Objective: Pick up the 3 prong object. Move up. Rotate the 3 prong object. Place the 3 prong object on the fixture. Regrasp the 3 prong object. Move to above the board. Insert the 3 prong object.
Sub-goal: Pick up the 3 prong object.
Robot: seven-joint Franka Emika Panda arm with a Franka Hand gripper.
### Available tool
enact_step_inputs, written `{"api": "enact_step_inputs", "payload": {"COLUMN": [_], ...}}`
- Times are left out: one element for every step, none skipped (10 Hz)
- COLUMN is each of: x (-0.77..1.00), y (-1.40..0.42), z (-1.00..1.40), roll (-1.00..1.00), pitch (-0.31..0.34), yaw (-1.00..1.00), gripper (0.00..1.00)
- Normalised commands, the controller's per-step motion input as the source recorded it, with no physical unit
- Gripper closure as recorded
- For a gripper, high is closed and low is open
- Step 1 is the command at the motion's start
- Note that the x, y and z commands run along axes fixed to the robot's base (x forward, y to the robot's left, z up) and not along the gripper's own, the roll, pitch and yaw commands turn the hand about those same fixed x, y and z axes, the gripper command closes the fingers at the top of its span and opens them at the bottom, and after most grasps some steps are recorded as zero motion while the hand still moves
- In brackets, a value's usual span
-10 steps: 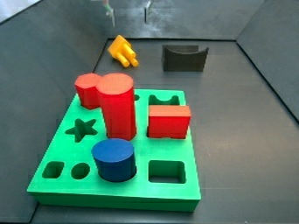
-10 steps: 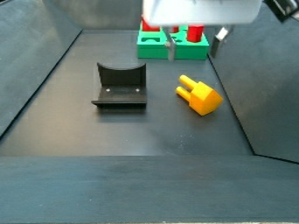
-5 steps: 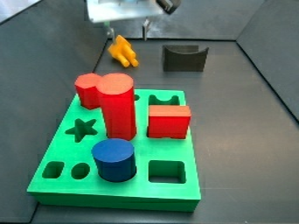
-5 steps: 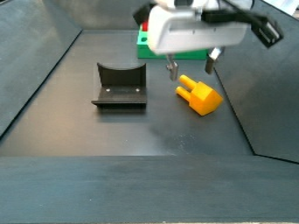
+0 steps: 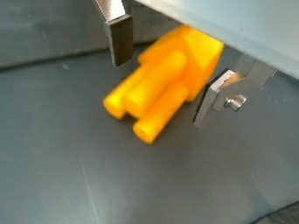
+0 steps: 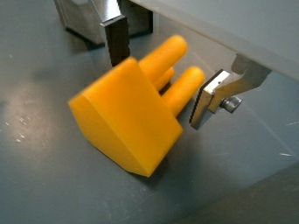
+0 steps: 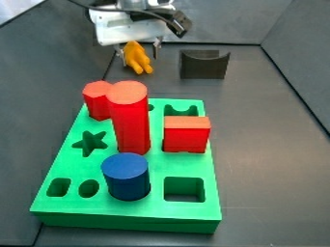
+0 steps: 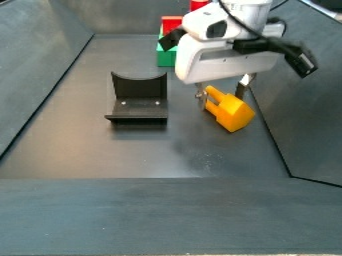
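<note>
Straddling the 3 prong object, the gripper is held open, fingers either side, none seen touching. The object lies on the floor beside the fixture, away from the board. Step judged: pick-up. Next, closure on the block is called for.

my gripper has silver fingers with dark pads; the 3 prong object is yellow-orange, the board bright green.

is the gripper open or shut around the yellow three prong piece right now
Open. In both wrist views the gripper straddles the 3 prong object, but its fingers show gaps to the piece, which lies on the floor.
</note>
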Motion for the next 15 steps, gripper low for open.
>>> {"api": "enact_step_inputs", "payload": {"x": [-0.04,-0.09,-0.07,-0.01,0.00,0.00,0.00,0.00,0.00,0.00,0.00,0.00,0.00,0.00,0.00], "y": [0.00,0.00,0.00,0.00,0.02,0.00,0.00,0.00,0.00,0.00,0.00,0.00,0.00,0.00,0.00], "z": [-0.45,-0.35,-0.28,-0.20,-0.08,-0.01,0.00,0.00,0.00,0.00,0.00,0.00,0.00,0.00,0.00], "roll": [-0.27,-0.29,-0.24,-0.22,-0.11,-0.02,0.00,0.00,0.00,0.00,0.00,0.00,0.00,0.00,0.00], "pitch": [-0.179,-0.179,-0.144,-0.096,-0.061,-0.006,0.000,0.000,0.000,0.000,0.000,0.000,0.000,0.000,0.000], "yaw": [0.01,0.00,0.00,0.00,0.00,0.00,0.00,0.00,0.00,0.00,0.00,0.00,0.00,0.00,0.00], "gripper": [0.00,0.00,0.00,0.00,0.00,0.00,0.00,1.00,1.00,1.00,1.00,1.00,1.00,1.00,1.00]}}
